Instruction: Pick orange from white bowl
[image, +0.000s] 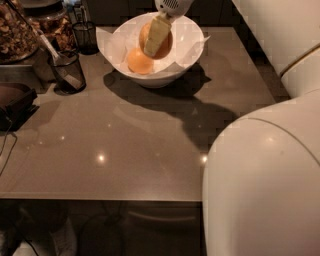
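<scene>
Gripper (156, 42) at top edge, jaws pinching orange (167, 44) over far half of white bowl (199, 52); 1 paler orange (140, 61) lying inside near front-left rim; open countertop (125, 145) ahead, black mesh cup (67, 72) left of bowl

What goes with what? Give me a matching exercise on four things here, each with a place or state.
Things:
1. orange
2. paler orange
3. nearer black mesh cup
4. gripper

Places or states:
a. lying loose in the white bowl
b. standing on the table, left of the bowl
c. over the bowl, shut on a fruit
d. held by the gripper

Pairs: 1-d, 2-a, 3-b, 4-c.
</scene>
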